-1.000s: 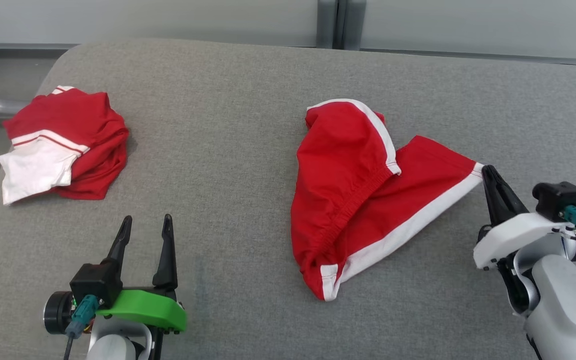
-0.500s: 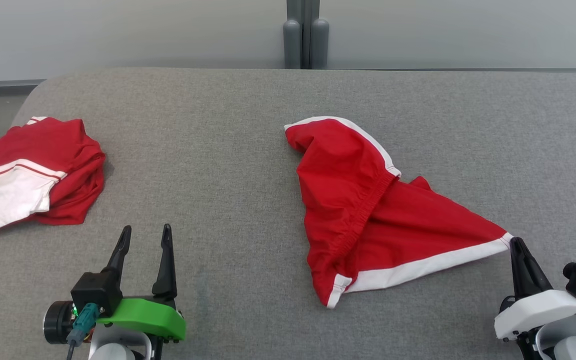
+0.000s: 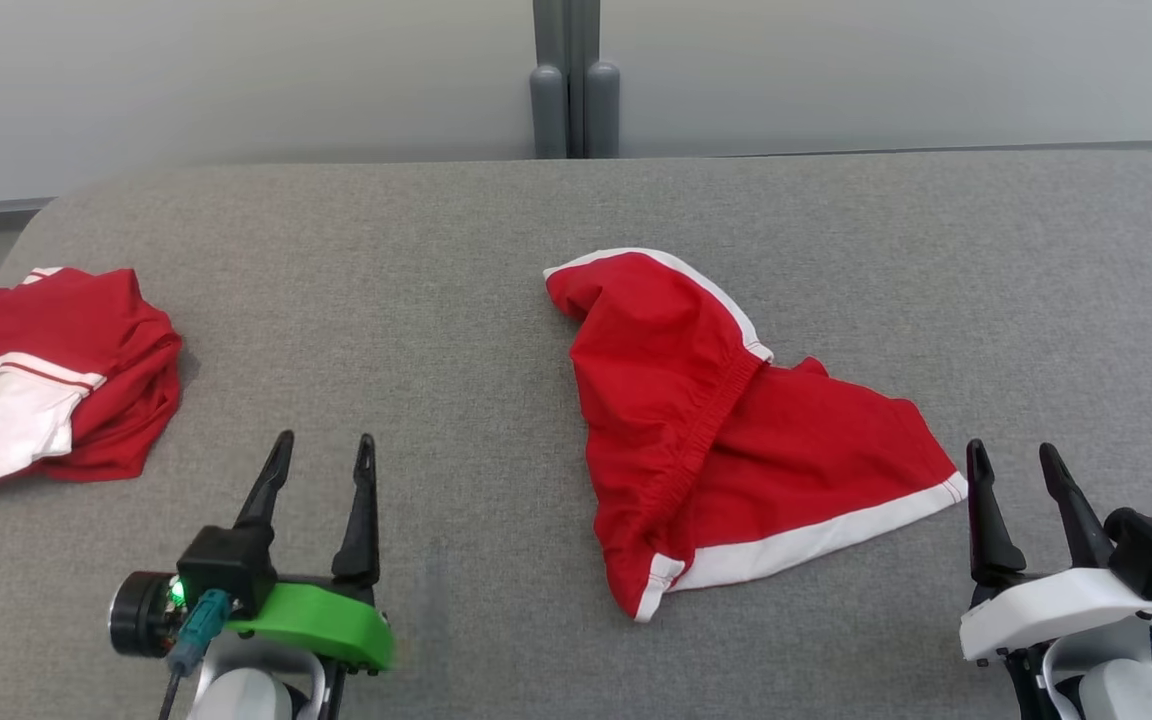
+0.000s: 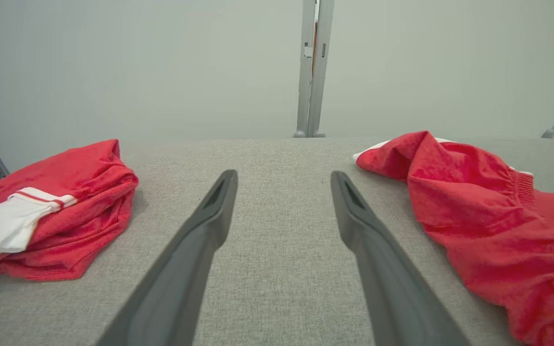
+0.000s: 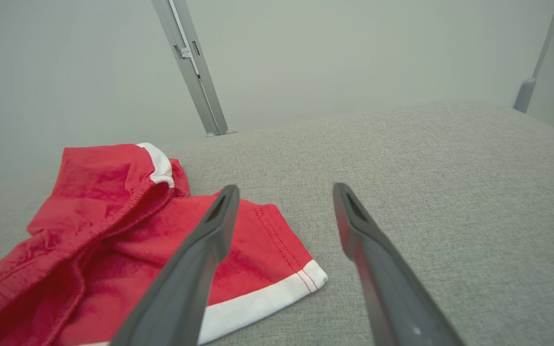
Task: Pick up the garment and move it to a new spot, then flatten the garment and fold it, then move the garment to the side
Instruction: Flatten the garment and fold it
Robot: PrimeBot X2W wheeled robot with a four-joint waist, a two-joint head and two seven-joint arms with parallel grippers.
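Nearest, the left gripper (image 3: 324, 440) and right gripper (image 3: 1011, 450) have their jaws spread wide, both empty. The red garment (image 3: 696, 430) lies crumpled right of centre on the grey surface (image 3: 436, 300), with another red pile (image 3: 46, 390) at left. Beyond are a pale wall (image 3: 236, 80) and a grey post (image 3: 574, 80).

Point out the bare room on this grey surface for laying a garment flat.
Widest bare stretch: the middle of the grey surface, between the bunched red-and-white garment at left and the red shorts. Also free: the strip behind the shorts, and the far right beyond them. Crowded: the near right, where the open right gripper sits beside the shorts' hem.
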